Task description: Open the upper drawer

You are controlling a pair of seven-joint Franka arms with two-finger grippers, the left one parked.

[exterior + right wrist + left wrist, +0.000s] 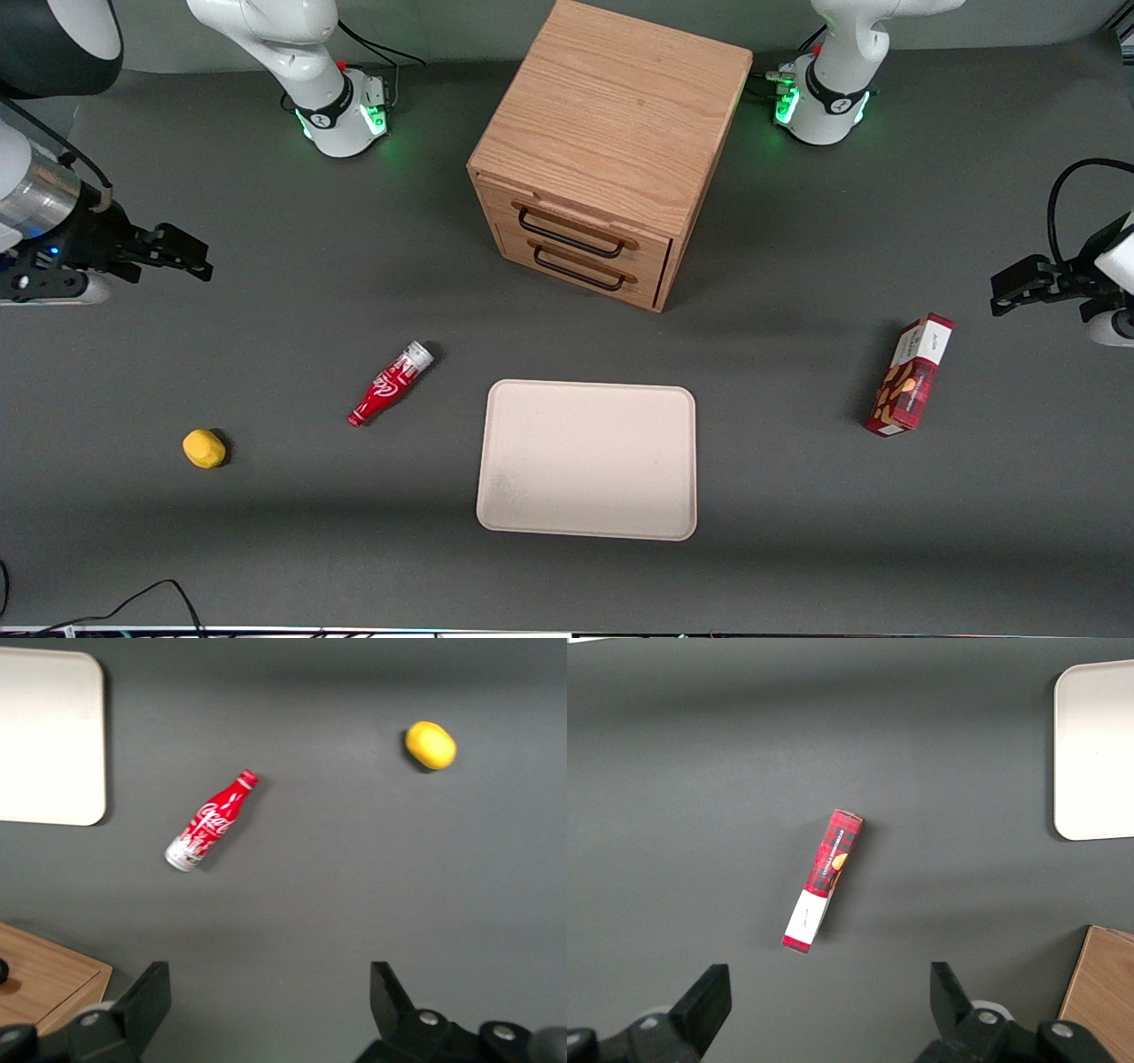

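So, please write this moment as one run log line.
upper drawer: closed | gripper: open, holds nothing, apart from cabinet, toward working arm's end

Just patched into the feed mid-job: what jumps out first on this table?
The boxy oak cabinet dominates, with the upper drawer closed above its twin. Nearer the camera lies a pale tray, with a red bottle on its side beside it and a yellow lemon toward the working arm's end. The right end effector hovers open, well away from the cabinet.
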